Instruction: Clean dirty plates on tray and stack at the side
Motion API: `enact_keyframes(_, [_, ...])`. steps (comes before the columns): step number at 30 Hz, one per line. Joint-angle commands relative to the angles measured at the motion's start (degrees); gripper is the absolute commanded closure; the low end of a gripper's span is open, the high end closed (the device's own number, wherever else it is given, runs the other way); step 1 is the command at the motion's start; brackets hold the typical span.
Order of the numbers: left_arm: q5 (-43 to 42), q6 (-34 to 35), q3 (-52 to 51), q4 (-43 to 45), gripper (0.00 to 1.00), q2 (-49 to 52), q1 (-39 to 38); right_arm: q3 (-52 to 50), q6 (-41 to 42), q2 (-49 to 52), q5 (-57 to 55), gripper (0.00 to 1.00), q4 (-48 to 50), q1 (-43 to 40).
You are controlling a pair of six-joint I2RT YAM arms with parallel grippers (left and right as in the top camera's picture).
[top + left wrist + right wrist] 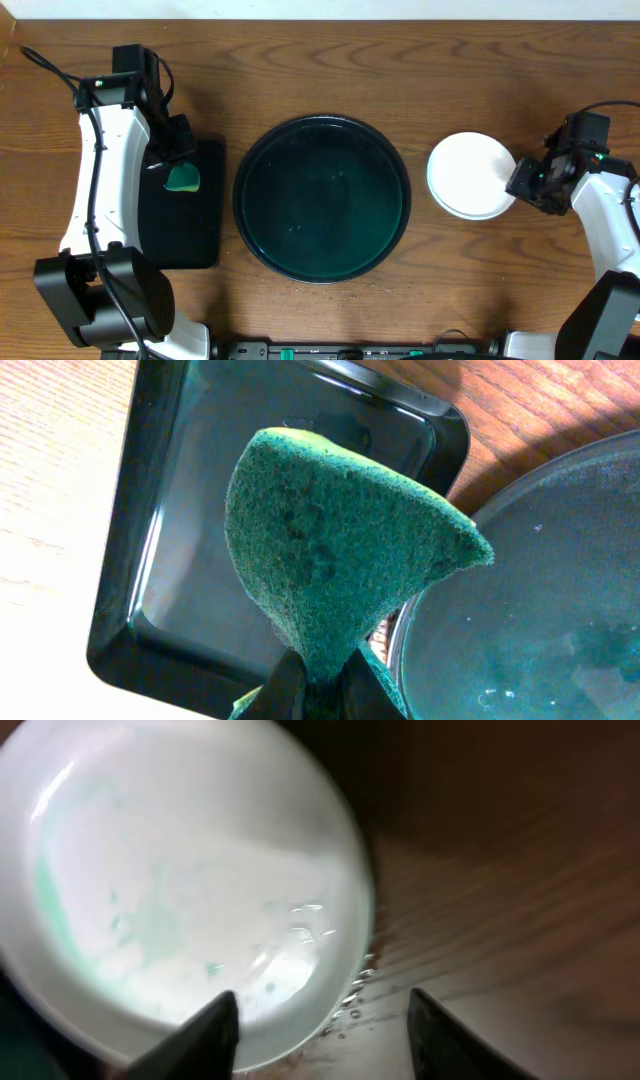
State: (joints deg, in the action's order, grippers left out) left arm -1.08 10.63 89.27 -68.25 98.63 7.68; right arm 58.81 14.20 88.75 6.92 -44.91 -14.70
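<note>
The large round black tray (pixel 322 198) lies at the table's middle with no plate on it; its rim also shows in the left wrist view (pixel 540 600). A single white plate sits on the table to its right. In the right wrist view the plate (pixel 180 880) shows faint green traces. My right gripper (pixel 524 182) (pixel 320 1020) is open, its fingers straddling the plate's right rim. My left gripper (pixel 178 165) (pixel 325 685) is shut on a green sponge (pixel 330 550), held over the rectangular black tray (pixel 180 210).
The rectangular black tray (pixel 160 560) lies left of the round tray, almost touching it. Water droplets lie on the wood by the plate's rim (pixel 355 995). Bare wooden table surrounds both trays.
</note>
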Motion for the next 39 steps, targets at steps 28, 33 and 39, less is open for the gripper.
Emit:
enact_keyframes(28, [2.2, -9.8, -26.3, 26.4, 0.46, 0.2, 5.0, 15.4, -7.5, -0.3, 9.0, 0.34, -1.6, 23.1])
enact_keyframes(33, [1.5, -9.7, -24.1, 24.1, 0.36, -1.0, 4.8, 15.4, -8.0, -0.3, 9.0, 0.32, -2.3, 23.0])
enact_keyframes(39, [-3.9, -8.4, -14.8, 16.0, 0.31, -9.1, 4.1, 17.8, -12.3, -0.5, 9.2, 0.27, -4.9, 23.0])
